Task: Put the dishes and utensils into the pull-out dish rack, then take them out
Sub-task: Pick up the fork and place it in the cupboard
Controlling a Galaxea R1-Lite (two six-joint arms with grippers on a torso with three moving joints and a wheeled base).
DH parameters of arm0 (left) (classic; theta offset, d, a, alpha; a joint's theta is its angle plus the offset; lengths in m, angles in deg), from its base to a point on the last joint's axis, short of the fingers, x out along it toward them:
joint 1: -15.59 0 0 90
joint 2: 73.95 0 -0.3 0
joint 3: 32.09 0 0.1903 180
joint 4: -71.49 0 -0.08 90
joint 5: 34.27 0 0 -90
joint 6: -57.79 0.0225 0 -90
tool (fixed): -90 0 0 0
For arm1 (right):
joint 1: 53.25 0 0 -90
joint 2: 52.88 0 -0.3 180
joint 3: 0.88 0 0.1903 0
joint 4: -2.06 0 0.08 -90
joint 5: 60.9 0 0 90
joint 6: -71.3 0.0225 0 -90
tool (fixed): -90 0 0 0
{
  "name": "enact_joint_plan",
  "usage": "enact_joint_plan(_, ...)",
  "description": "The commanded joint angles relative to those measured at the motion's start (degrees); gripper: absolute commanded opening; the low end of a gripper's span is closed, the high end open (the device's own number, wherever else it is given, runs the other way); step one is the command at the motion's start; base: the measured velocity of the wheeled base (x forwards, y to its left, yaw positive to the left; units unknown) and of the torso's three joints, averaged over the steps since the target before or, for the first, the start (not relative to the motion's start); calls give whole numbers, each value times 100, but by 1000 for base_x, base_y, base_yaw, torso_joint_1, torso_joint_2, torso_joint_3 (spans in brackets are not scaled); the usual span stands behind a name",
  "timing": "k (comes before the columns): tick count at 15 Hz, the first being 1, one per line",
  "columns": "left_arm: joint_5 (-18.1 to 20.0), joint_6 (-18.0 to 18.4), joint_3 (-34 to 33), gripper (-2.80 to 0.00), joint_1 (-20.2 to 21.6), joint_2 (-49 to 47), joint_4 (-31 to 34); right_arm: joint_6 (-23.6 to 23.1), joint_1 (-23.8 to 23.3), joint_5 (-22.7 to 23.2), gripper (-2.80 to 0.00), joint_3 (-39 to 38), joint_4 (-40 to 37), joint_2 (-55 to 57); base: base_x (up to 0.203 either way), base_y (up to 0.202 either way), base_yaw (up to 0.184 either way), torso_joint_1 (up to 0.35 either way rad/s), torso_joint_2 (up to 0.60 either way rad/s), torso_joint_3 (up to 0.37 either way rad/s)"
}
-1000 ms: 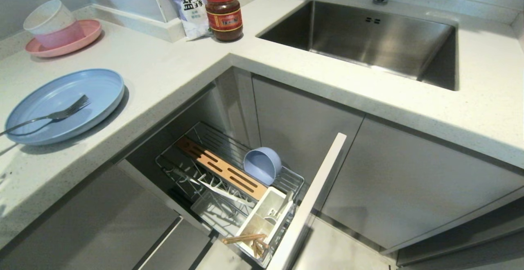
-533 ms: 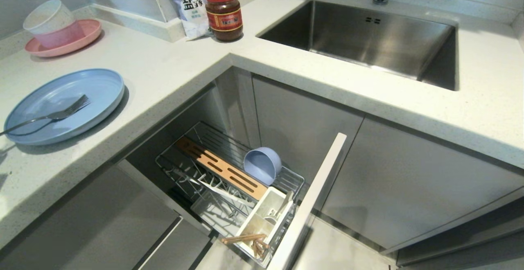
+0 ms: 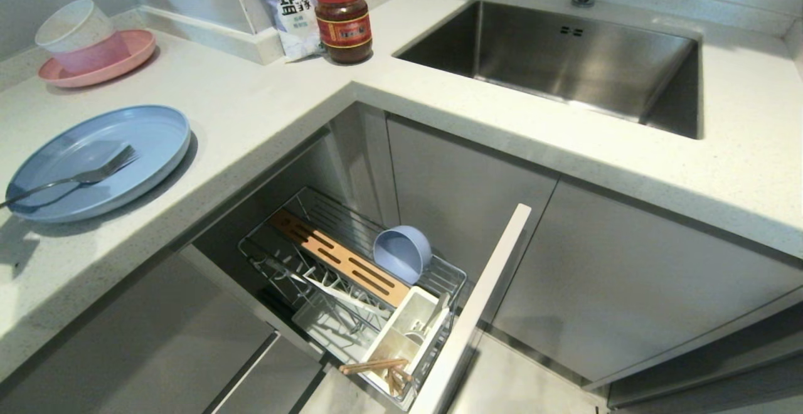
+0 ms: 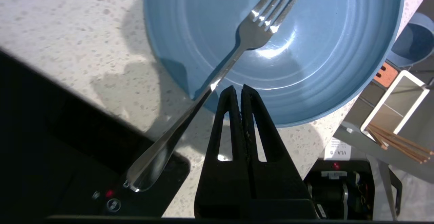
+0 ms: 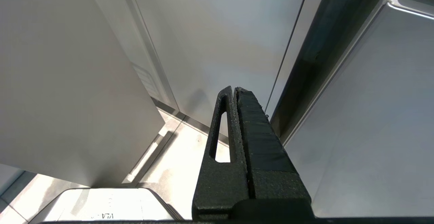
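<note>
A light-blue plate (image 3: 94, 160) lies on the left counter with a silver fork (image 3: 75, 179) across it, the handle sticking out over the rim. My left gripper (image 4: 240, 87) hovers shut and empty over the plate's (image 4: 322, 64) near rim, just beside the fork's (image 4: 220, 74) handle. The pull-out dish rack (image 3: 295, 213) stands open below the counter. A light-blue bowl (image 3: 401, 252) leans in it beside the wooden strip. Chopsticks (image 3: 376, 367) and a metal utensil (image 3: 435, 318) sit in its white caddy (image 3: 392, 342). My right gripper (image 5: 234, 88) is parked shut low by the cabinet fronts.
A pink plate with stacked bowls (image 3: 88, 50) sits at the back left. A salt bag (image 3: 292, 6) and a red-lidded jar (image 3: 342, 19) stand in the corner. The steel sink (image 3: 564, 56) lies to the right. The rack's front panel (image 3: 470, 313) juts out.
A shadow has spread over the counter at the near left, beside the plate. Plate, fork, rack and its contents have not moved.
</note>
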Motion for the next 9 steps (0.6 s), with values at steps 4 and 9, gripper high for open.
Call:
enact_joint_plan(4,-172,15,-185,0,-278,-91,-12,0,-6,0,-280,-9,4,-24,0,0,0,0,0,0)
enact_joint_plan(9,-283,16,-677,0,-639,-135,-495,0,-3,0,-280,-9,4,-24,0,0,0,0,0,0)
